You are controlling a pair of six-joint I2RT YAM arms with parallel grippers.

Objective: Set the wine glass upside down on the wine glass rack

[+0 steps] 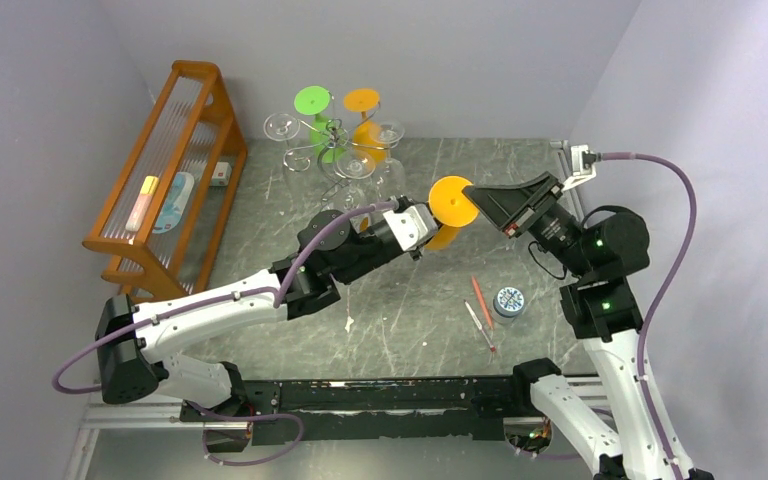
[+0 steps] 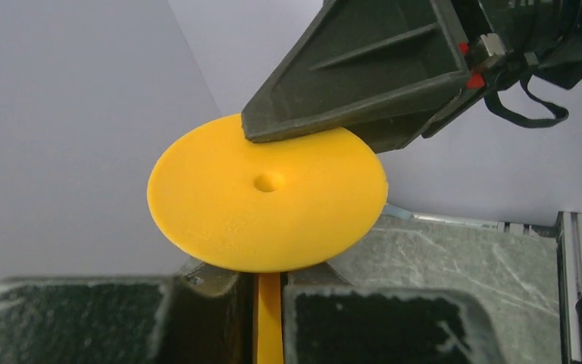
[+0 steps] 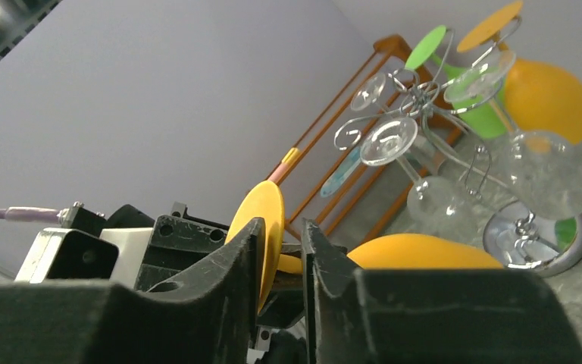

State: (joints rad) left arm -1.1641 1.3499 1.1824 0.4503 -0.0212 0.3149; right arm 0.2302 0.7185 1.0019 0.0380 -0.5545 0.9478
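An orange wine glass point(image 1: 452, 203) hangs in the air over the table's middle, tilted upside down with its foot disc point(image 2: 265, 193) facing up. My left gripper point(image 2: 270, 282) is shut on its stem just behind the foot. My right gripper point(image 3: 282, 235) straddles the rim of the foot disc point(image 3: 261, 212); the disc lies against one finger, with a gap to the other, so the jaws are open. The glass's bowl point(image 3: 417, 254) shows behind. The wine glass rack point(image 1: 328, 150), a silver wire stand with a mirrored base point(image 3: 534, 235), stands at the back.
A green glass point(image 1: 312, 100), an orange glass point(image 1: 363, 100) and clear glasses point(image 3: 389, 140) hang on the silver rack. An orange wooden slatted rack point(image 1: 175, 170) stands at the left wall. Two pens point(image 1: 480, 305) and a small round blue tin point(image 1: 509, 300) lie near the right arm.
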